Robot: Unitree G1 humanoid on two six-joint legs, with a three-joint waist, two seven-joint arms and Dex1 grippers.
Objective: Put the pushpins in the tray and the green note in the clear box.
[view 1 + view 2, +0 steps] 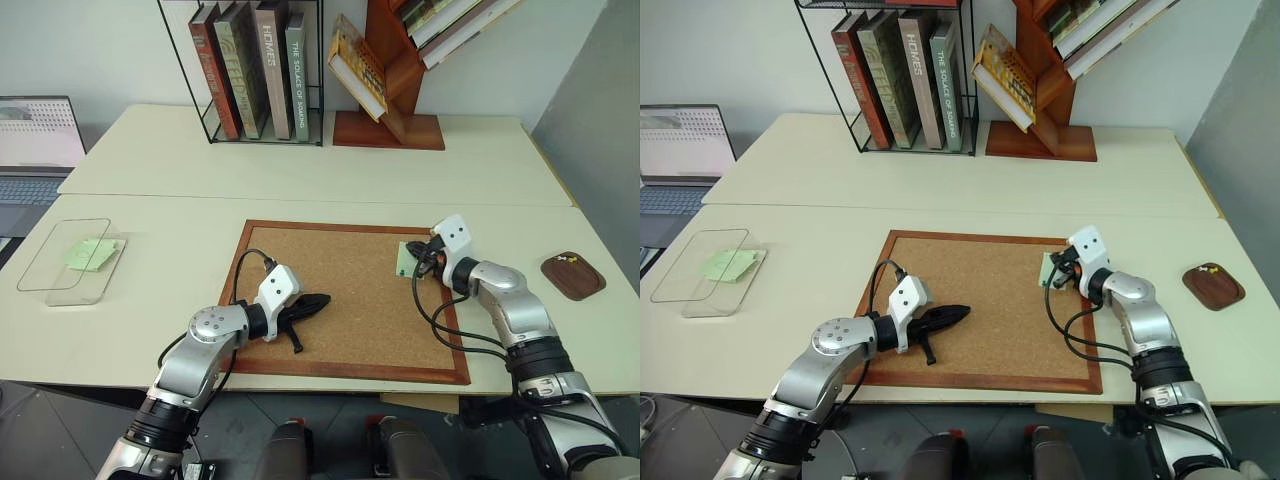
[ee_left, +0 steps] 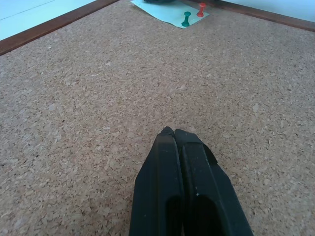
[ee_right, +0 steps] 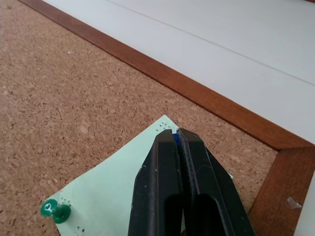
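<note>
The corkboard (image 1: 345, 300) lies flat on the cream tabletop (image 1: 160, 300), its wooden frame all around. Behind it a black wire rack with upright books (image 1: 255, 65) stands, and beside that a red-brown slanted bookshelf (image 1: 400, 70). A laptop (image 1: 35, 150) is at the far left edge.

The green note (image 3: 118, 189) lies on the cork near the far right corner of the board, close to the frame. Its long axis runs roughly from the near side to the far side of the board, and one corner points toward the frame. A green pushpin (image 3: 54, 211) stands in the note, and in the left wrist view a red pushpin (image 2: 202, 9) stands just beside the green one.

The right hand (image 3: 176, 135) is over the note with its fingers pressed together; something small and blue shows between the tips, but I cannot tell what it is.

The left hand (image 1: 318, 300) rests low over the middle of the cork, fingers closed with nothing between them, pointing toward the note.

The clear box (image 1: 70, 262) lies at the left of the tabletop, well apart from the board, with a brighter green sheet (image 1: 88, 253) inside. The tray (image 1: 572, 275) is to the right of the board, and something small and pale lies in it.
</note>
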